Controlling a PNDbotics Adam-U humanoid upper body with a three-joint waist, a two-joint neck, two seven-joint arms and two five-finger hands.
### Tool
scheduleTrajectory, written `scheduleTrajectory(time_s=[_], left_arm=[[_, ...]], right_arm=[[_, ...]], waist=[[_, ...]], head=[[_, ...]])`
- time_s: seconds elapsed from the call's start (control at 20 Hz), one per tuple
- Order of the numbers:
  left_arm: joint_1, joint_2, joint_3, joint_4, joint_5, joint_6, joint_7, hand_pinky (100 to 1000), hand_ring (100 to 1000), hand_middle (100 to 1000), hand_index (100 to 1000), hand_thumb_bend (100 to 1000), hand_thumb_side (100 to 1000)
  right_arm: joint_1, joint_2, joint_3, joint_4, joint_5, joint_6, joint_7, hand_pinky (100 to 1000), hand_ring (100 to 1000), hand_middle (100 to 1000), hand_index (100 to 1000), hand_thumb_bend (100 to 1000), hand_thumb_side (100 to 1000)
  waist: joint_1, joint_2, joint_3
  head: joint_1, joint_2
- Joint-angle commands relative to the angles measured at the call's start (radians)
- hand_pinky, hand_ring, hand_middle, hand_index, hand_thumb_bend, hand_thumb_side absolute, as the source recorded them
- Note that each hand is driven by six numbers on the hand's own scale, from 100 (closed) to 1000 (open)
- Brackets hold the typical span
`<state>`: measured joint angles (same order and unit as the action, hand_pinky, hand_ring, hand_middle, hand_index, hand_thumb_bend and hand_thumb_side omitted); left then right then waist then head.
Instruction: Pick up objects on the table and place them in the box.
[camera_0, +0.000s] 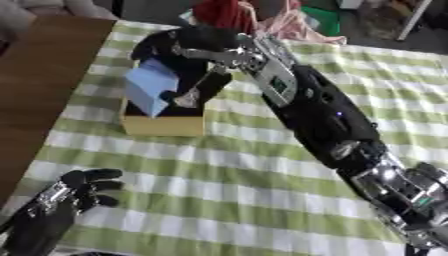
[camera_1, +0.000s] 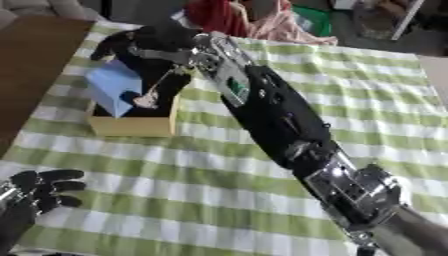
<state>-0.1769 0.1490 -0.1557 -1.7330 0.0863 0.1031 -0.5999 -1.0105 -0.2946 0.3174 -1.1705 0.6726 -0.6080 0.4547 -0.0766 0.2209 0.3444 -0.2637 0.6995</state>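
A tan box (camera_0: 162, 125) stands on the checked cloth at the upper left, with a light blue object (camera_0: 149, 87) leaning inside it on its left side. My right arm stretches from the lower right up to the box, and my right hand (camera_0: 197, 47) hovers over its opening with fingers curled downward. The small pale tip of my right thumb, with a thin metal rod along it, is over the box beside the blue object. My left hand (camera_0: 79, 190) hovers at the lower left, open and holding nothing.
The green-and-white checked cloth (camera_0: 227, 185) covers the table. A brown wooden surface (camera_0: 44, 75) runs along the left side. Red and pink fabric (camera_0: 254, 20) lies past the table's far edge, behind the box.
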Motion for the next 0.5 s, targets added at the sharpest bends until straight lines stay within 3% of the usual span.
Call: scheduleTrajectory(time_s=[0.05,0.3,0.5], left_arm=[[-0.010,0.003,-0.001,-0.012,0.000,-0.002,0.002,748,842,814,818,100,1000],[-0.010,0.002,0.000,-0.012,-0.002,-0.002,0.003,748,844,815,818,100,1000],[-0.005,0.004,0.006,-0.012,-0.003,-0.003,0.007,748,846,817,819,100,998]], right_arm=[[-0.013,-0.017,-0.003,-0.027,0.019,-0.001,-0.010,844,947,934,973,350,383],[-0.011,-0.021,-0.006,-0.030,0.037,0.031,-0.027,842,941,927,973,403,390],[-0.004,-0.042,-0.013,-0.063,0.013,0.055,-0.055,821,944,893,958,328,346]], waist=[[0.006,-0.018,-0.002],[0.007,-0.017,-0.007],[0.008,-0.021,-0.027]], head=[[0.004,-0.013],[0.007,-0.014],[0.018,-0.011]])
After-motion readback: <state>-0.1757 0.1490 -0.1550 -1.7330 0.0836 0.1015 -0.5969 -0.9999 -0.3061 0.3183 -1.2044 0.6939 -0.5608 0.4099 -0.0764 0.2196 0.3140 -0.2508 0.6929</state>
